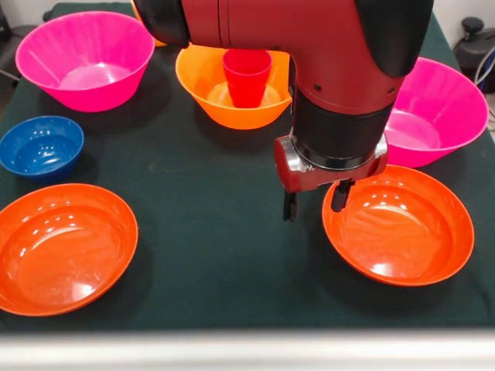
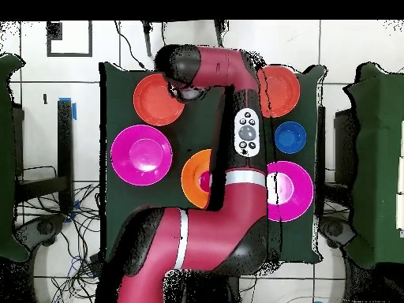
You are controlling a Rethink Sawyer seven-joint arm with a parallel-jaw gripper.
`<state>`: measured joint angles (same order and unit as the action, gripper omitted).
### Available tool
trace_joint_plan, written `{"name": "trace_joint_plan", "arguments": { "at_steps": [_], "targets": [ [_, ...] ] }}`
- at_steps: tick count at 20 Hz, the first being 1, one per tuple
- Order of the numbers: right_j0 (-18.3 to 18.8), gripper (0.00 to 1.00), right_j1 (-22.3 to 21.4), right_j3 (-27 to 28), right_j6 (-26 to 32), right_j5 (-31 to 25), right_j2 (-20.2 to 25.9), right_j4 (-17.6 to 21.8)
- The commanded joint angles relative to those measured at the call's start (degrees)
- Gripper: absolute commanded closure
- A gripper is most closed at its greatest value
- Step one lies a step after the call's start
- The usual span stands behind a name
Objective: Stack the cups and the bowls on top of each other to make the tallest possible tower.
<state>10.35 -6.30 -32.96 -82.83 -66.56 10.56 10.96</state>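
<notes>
The tower (image 1: 241,89) so far consists of 1 large orange bowl (image 1: 203,93) near the middle of the table's far edge, with 1 red cup (image 1: 247,76) standing upright inside it. The small blue bowl (image 1: 40,145) sits by the left edge, well apart from the tower. 2 pink bowls (image 1: 85,58) occupy the far corners; 2 shallow red-orange bowls (image 1: 66,247) lie toward the near corners. The gripper (image 1: 314,202) hangs empty above the cloth, just beside the rim of the right-hand shallow bowl (image 1: 402,232), with its 2 fingers (image 1: 289,207) fully parted. The step in hand appears to be fetching the next piece. A level, centred placement on the cup would probably keep the stack from tipping.
</notes>
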Motion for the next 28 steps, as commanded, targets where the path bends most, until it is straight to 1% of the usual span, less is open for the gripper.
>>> {"name": "trace_joint_plan", "arguments": {
  "at_steps": [1,7,12,13,18,19,20,23,28],
  "targets": [
    [-0.84,0.0,3.26,-1.43,-8.7,2.03,0.94,0.41],
    [-0.8,0.0,5.08,-0.32,-8.57,3.64,0.66,1.13],
    [-1.05,0.0,5.98,1.0,-9.11,3.2,0.63,0.99],
    [-1.25,0.0,6.63,2.63,-9.16,2.22,0.82,1.01],
    [-1.67,0.0,7.89,4.76,-9.49,1.39,0.95,0.9],
    [-1.37,0.0,6.08,1.12,-9.65,3.24,0.46,0.41],
    [-1.37,0.0,5.93,0.71,-9.61,3.62,0.41,0.35],
    [-1.68,0.0,6.97,2.92,-9.92,2.58,0.43,0.56],
    [-1.95,0.0,7.04,3.65,-10.42,1.5,0.37,0.33]
  ]
}}
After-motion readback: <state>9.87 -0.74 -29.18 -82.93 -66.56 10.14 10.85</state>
